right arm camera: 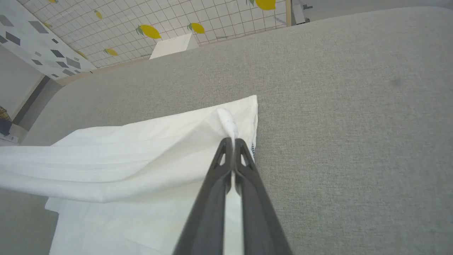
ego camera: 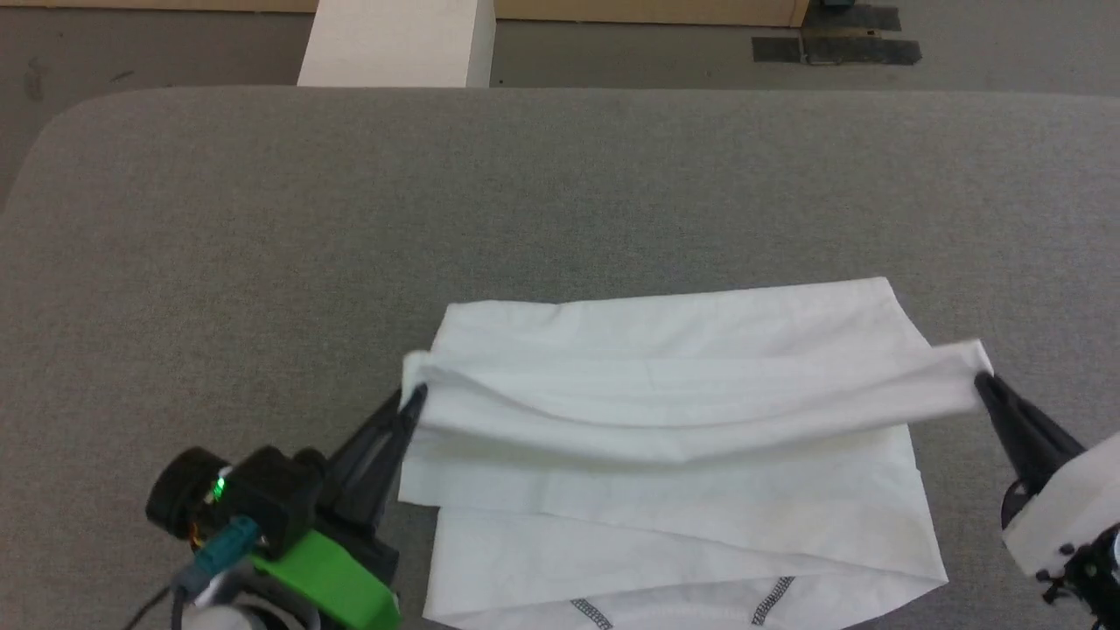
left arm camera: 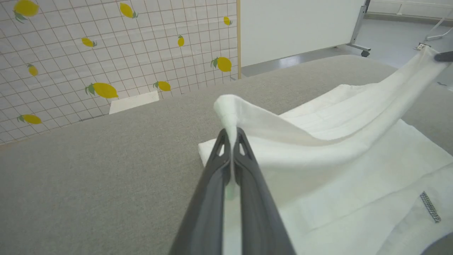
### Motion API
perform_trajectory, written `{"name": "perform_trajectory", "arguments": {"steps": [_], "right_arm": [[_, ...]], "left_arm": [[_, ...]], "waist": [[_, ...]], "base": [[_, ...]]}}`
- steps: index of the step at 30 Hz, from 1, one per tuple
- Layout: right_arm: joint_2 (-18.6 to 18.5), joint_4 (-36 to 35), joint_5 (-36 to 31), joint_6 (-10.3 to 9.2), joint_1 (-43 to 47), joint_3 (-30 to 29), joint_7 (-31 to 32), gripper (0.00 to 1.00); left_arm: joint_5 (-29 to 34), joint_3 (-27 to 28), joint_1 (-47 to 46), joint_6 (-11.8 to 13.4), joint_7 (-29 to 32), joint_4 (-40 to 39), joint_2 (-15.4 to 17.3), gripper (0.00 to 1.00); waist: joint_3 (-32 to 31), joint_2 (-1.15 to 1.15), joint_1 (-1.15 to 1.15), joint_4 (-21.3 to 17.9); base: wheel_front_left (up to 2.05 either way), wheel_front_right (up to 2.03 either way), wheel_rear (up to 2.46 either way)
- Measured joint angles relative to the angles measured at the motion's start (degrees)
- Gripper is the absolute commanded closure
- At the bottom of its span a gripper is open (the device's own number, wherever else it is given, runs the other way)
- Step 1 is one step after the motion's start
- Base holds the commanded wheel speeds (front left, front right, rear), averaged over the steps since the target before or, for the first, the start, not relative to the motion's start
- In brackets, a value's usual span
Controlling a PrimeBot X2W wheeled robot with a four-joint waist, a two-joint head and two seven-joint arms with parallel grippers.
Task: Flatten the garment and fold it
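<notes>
Tabletop [ego camera: 350, 219] of grey fabric by a lemon-print wall [left arm camera: 106, 53], left tool [ego camera: 411, 398] and right tool [ego camera: 982, 381] clamped on the garment [ego camera: 682, 420]

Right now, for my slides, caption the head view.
The left gripper and right gripper hold a garment fold above the grey table.
</notes>
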Motion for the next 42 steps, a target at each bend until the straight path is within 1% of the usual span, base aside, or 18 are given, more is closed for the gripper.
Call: {"name": "perform_trajectory", "arguments": {"steps": [1,2,4,9,11,14,15,16,17,20,23,26,27,31,34,36,38,42], "right_arm": [[0.4,-0.1,0.5,0.00,1.8,-0.1,-0.4,1.00],[0.9,-0.3,1.7,0.00,6.3,-0.9,-1.2,1.00],[1.2,-0.5,2.3,0.00,8.7,-1.4,-1.6,1.00],[1.5,-0.7,2.8,0.00,14.1,-2.0,-2.1,1.00],[1.5,-0.2,2.8,0.00,15.5,-1.7,-2.6,1.00],[1.2,2.0,1.8,0.00,16.9,0.9,-3.2,1.00],[0.8,2.4,1.5,0.00,17.2,1.4,-3.3,0.72],[0.5,3.0,1.2,0.00,17.4,1.8,-3.5,0.52],[0.3,3.4,1.1,0.00,17.6,2.1,-3.8,0.00],[-0.1,4.1,0.9,0.00,17.6,3.0,-4.4,0.00],[-0.6,3.2,1.7,0.00,17.6,3.0,-4.5,0.00],[-1.2,1.1,2.4,0.00,17.3,1.6,-4.5,0.00],[-1.5,0.1,2.4,0.00,16.5,0.5,-4.5,0.00],[-3.0,0.5,-0.1,0.00,13.3,-0.3,-4.4,0.00],[-3.6,3.1,-2.4,0.00,10.4,0.7,-3.7,0.00],[-3.9,5.4,-3.5,0.00,8.8,1.8,-3.4,0.00],[-4.4,8.0,-4.6,0.00,7.4,3.3,-3.1,0.00],[-5.3,13.9,-5.5,0.00,4.9,5.5,-3.4,0.00]], "left_arm": [[0.1,-0.7,1.7,0.4,-0.4,-0.2,-0.1,1.00],[0.0,-2.1,5.9,1.5,-1.7,-0.1,-0.8,1.00],[-0.7,-2.5,8.4,2.1,-2.7,0.2,-1.3,1.00],[-1.5,-4.6,13.3,1.9,-4.2,2.5,-1.7,1.00],[-1.3,-5.7,14.1,1.0,-4.3,5.0,-1.1,1.00],[-0.5,-8.7,14.4,-1.9,-3.0,11.2,-0.3,1.00],[-0.5,-9.1,14.4,-2.3,-2.8,12.3,-0.4,0.98],[-0.7,-9.4,14.4,-2.7,-2.8,13.4,-0.7,0.73],[-0.9,-9.5,14.3,-2.7,-2.9,14.2,-0.9,0.00],[-2.1,-7.7,14.2,-2.5,-5.1,15.6,-2.3,0.00],[-6.4,-2.9,14.4,-1.1,-7.6,14.9,-4.1,0.00],[-8.7,3.8,14.7,1.7,-9.1,11.9,-5.2,0.00],[-8.5,8.9,15.2,4.1,-9.3,8.6,-6.3,0.00],[-3.5,16.4,15.4,7.3,-9.5,1.4,-10.7,0.00],[1.1,18.3,15.4,8.5,-9.5,-1.4,-13.5,0.00],[3.1,18.3,15.4,8.5,-9.5,-1.8,-15.0,0.00],[4.4,18.2,15.4,8.3,-9.6,-1.8,-16.1,0.00],[6.3,17.9,15.3,6.9,-9.6,-0.9,-17.9,0.00]], "waist": [[-0.5,0.00,0.00,-0.2],[-1.6,0.00,0.00,-0.6],[-2.1,0.00,0.00,-0.9],[-2.8,0.00,0.00,-1.3],[-3.0,0.00,0.00,-1.3],[-3.5,0.00,0.00,-1.3],[-3.7,0.00,0.00,-1.3],[-3.9,0.00,0.00,-1.3],[-4.1,0.00,0.00,-1.2],[-4.6,0.00,0.00,-1.1],[-5.1,0.00,0.00,-1.0],[-5.4,0.00,0.00,-0.8],[-5.3,0.00,0.00,-0.7],[-4.4,0.00,0.00,-0.5],[-3.3,0.00,0.00,-0.3],[-2.6,0.00,0.00,-0.2],[-1.7,0.00,0.00,0.1],[0.1,0.00,0.00,1.0]], "base": [[0.00,0.00,0.00],[0.00,0.00,0.00],[0.00,0.00,0.00],[0.00,0.00,0.00],[0.00,0.00,0.00],[0.00,0.00,0.00],[0.00,0.00,0.00],[0.00,0.00,0.00],[0.00,0.00,0.00],[0.00,0.00,0.00],[0.00,0.00,0.00],[0.00,0.00,0.00],[0.00,0.00,0.00],[0.00,0.00,0.00],[0.00,0.00,0.00],[0.00,0.00,0.00],[0.00,0.00,0.00],[0.00,0.00,0.00]]}}
